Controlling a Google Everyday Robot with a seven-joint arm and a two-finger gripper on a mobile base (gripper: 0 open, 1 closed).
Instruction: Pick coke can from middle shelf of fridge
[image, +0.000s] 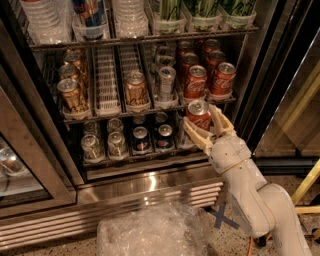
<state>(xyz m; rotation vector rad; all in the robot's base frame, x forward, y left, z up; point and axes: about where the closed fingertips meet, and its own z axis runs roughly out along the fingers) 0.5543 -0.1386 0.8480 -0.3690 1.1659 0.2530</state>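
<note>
A red coke can (199, 114) with a silver top sits between the two cream fingers of my gripper (205, 126), which is shut on it. The can is out in front of the fridge (150, 186), below the front lip of the middle shelf (107, 106) and clear of it. My white arm reaches in from the lower right. Two more red coke cans (195, 82) stand at the front of the shelf's right lanes, with others behind them.
Gold-tan cans (71, 95) and a silver can (166, 82) fill other lanes. Blue cans (141, 140) stand on the shelf below, tubs and bottles (130, 17) above. A dark door frame (260, 95) rises at the right. Crumpled clear plastic (150, 232) lies on the floor.
</note>
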